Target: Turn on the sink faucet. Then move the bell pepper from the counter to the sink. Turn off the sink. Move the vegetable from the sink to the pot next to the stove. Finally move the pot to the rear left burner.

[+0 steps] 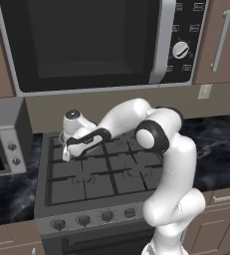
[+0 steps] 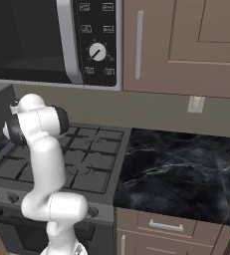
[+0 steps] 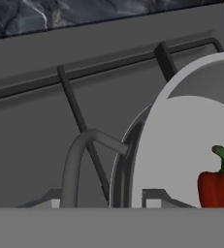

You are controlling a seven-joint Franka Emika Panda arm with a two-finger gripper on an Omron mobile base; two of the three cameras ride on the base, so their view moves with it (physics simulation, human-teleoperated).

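Here, hand (image 1: pixel 66 153) by the pot (image 3: pixel 181 145) handle over the stove (image 1: pixel 94 174) grates — bell pepper (image 3: pixel 217 184) inside, black counter (image 2: pixel 176 169) beside.

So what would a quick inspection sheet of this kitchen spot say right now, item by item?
Surface: stove, dark grates, with black veined counter on both sides.
Job's things: red bell pepper lies inside the grey pot; the pot sits on the stove grates, its loop handle toward the hand camera.
Clutter: nothing seen.
Grippers: gripper low over the rear left of the stove, jaws astride the pot's rim beside the handle.
Cables: nothing seen.
Surroundings: microwave above, brown cabinets, wall outlet.
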